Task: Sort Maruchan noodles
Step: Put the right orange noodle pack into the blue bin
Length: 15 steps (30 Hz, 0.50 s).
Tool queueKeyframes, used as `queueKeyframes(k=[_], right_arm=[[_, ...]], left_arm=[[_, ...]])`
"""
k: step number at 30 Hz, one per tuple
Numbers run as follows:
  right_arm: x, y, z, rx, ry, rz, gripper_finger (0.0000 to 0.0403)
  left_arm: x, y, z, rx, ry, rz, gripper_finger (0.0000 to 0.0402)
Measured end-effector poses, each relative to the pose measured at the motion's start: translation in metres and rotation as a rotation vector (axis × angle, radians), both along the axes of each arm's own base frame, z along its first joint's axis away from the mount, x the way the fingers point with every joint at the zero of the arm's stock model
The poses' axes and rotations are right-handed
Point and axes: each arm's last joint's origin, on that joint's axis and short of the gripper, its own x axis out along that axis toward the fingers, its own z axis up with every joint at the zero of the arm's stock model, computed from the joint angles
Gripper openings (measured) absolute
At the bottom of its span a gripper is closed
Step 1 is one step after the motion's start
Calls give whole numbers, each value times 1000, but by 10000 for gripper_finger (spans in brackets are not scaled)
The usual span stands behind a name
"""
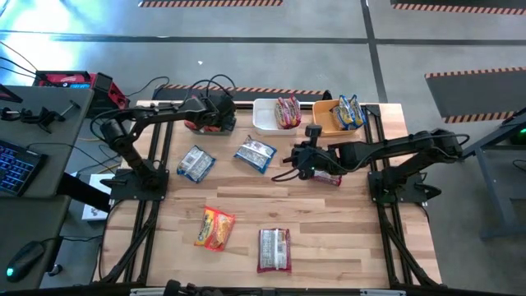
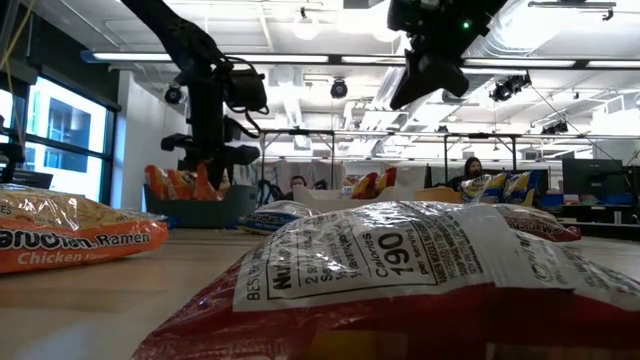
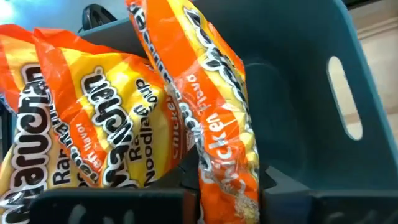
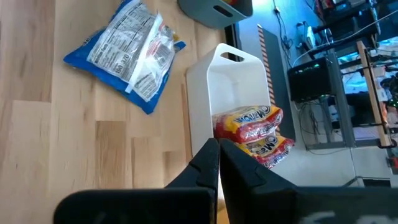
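My left gripper [image 1: 210, 113] is over the dark-blue bin [image 1: 220, 125] at the table's far left, starting to open around an orange-red noodle packet [image 3: 217, 124]. Two more orange-red packets lean in the bin beside it. My right gripper [image 4: 219, 155] is shut and empty, raised above the table's middle right [image 1: 309, 154], beside a white-maroon packet [image 1: 330, 178] that lies flat. Two yellow-blue packets [image 1: 196, 163] [image 1: 255, 154], an orange-red one [image 1: 215, 228] and another white-maroon one [image 1: 274, 249] lie flat on the table. My left gripper has the orange-red packet's near end [image 3: 227, 183] between its two fingers, coming from above and pointing down into the bin. The packet stands on edge and reaches down inside the bin. Whether its lower end rests on the bin's floor is hidden.
A white bin [image 1: 265, 117] holds white-maroon packets [image 1: 288, 110]. An orange bin [image 1: 325, 120] holds yellow-blue packets [image 1: 349, 111]. Both stand at the far edge, right of the dark-blue bin. Bare wood lies between the loose packets. A person sits in the room behind [image 2: 470, 170].
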Motion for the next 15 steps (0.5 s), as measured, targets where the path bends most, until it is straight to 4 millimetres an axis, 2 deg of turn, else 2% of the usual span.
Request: queueKeyframes(k=[9,15], right_arm=[[-1,0,-1,13,12,9,0],[-1,0,-1,15,13,10,0]], left_arm=[[5,-7,0,9,20,-49,121],[3,-7,5,41,57,-81,153]])
